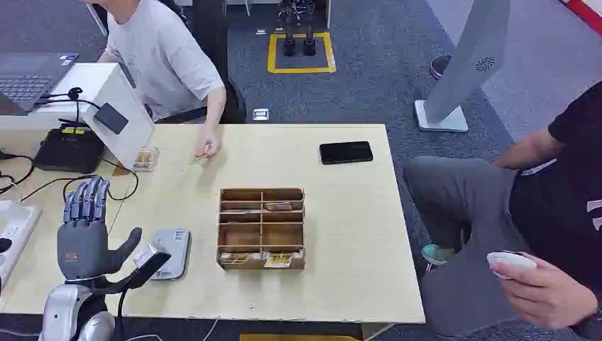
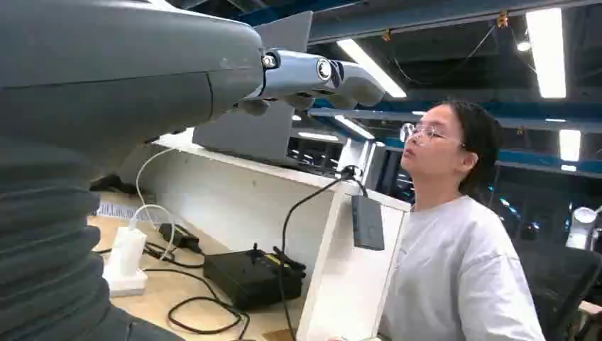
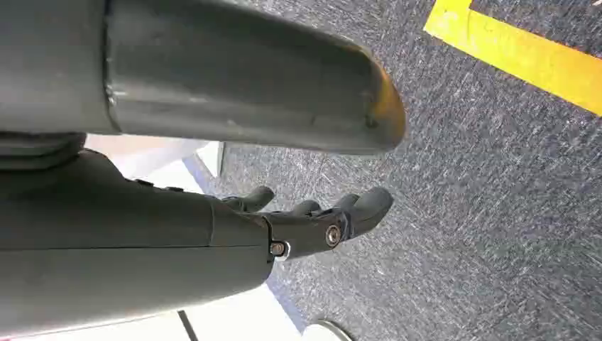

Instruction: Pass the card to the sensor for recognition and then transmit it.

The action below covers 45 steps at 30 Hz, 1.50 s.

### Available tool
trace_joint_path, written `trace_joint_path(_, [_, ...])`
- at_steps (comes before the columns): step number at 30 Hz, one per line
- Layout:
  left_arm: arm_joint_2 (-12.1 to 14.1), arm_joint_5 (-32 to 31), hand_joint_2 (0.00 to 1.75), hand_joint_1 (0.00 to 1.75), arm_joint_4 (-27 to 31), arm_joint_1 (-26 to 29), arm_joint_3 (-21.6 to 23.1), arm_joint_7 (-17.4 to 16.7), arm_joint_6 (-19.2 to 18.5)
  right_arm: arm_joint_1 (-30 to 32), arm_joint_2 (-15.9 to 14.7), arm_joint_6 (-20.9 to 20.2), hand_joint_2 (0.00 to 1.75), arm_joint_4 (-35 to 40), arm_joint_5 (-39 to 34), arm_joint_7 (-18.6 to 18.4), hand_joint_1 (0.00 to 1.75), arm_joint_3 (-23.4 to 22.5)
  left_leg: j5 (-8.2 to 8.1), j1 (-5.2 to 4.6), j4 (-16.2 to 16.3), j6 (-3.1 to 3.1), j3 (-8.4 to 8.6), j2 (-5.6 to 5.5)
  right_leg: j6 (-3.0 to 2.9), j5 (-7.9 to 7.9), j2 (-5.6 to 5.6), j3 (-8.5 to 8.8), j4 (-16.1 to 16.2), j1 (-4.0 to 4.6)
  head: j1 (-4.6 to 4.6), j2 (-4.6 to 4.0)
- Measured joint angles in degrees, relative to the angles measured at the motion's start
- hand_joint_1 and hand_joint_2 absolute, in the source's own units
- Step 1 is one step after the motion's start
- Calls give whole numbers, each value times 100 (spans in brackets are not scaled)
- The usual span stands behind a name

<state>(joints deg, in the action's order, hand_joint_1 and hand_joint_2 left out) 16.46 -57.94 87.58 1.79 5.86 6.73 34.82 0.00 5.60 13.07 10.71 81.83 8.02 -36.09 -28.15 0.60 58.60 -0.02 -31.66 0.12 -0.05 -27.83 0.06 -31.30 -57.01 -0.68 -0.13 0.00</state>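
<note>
My left hand [image 1: 85, 227] is raised over the table's left front corner, fingers upright and apart, thumb out, holding nothing. Its fingers [image 2: 312, 74] reach out bare in the left wrist view. Just to its right the grey card sensor [image 1: 172, 250] lies flat on the table. A wooden divided box [image 1: 261, 229] stands mid-table with cards [image 1: 278, 261] in its front compartments. Another card [image 1: 145, 158] rests near the far left edge. My right hand [image 3: 319, 220] hangs over the carpet, fingers loosely bent around nothing.
A person in a white shirt sits at the far side, one hand [image 1: 206, 149] on the table. A black phone [image 1: 346, 152] lies at the far right. A second person sits to the right holding a white device [image 1: 510, 261]. Cables and a black box [image 1: 69, 149] crowd the left.
</note>
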Motion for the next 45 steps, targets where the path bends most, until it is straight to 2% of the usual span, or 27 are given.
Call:
trace_joint_path(23, [-55,-4,175,0,0,-16,2,-17,15,-1,0,0,0,0,-37,2,0,0,0,0,0,0,1,0,0,0,0,-1,0,0,2,0])
trace_joint_path(24, [-59,-4,175,16,0,-19,2,-20,17,-1,0,0,0,0,-42,2,0,0,0,0,0,0,1,0,0,0,0,-1,0,0,0,0])
trace_joint_path(25, [-66,-2,175,16,0,-19,2,-22,18,-1,0,0,0,0,-42,4,0,0,0,0,0,0,1,0,0,0,1,-1,0,0,2,0])
trace_joint_path(26, [-70,4,175,175,0,-18,2,-22,15,-1,0,0,0,0,-42,4,0,0,0,0,0,0,1,0,0,0,1,-1,0,0,0,0])
trace_joint_path(45, [-70,26,175,175,0,-26,4,-37,-53,-1,0,0,0,0,2,-28,0,0,0,0,0,0,0,1,0,0,1,-2,0,0,0,0])
